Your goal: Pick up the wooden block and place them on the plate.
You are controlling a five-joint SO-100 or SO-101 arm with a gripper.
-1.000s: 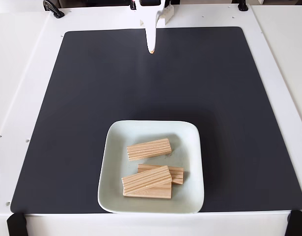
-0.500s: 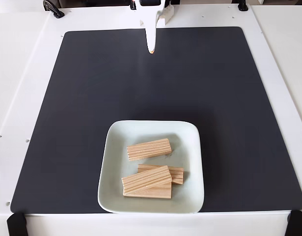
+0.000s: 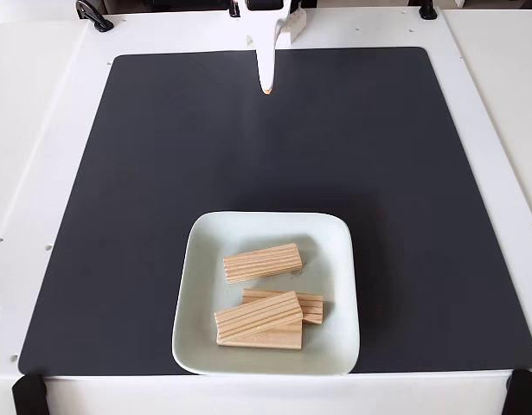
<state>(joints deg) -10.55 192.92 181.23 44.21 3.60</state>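
Observation:
The pale greenish-white square plate [image 3: 335,251] sits near the front of the dark mat in the fixed view. On it lie several grooved light-tan wooden blocks: one alone [image 3: 262,262] across the middle, and below it a small pile with a top block [image 3: 257,315], a block [image 3: 310,303] poking out to the right and a bottom block [image 3: 266,340]. The white gripper [image 3: 266,88] hangs at the far edge of the mat, well away from the plate. Its fingers look closed together into a single point with nothing between them.
A large black mat [image 3: 162,173] covers the white table [image 3: 41,130]. Black clamps sit at the front corners [image 3: 28,393] and at the back left [image 3: 92,15]. The arm's base is at the top edge.

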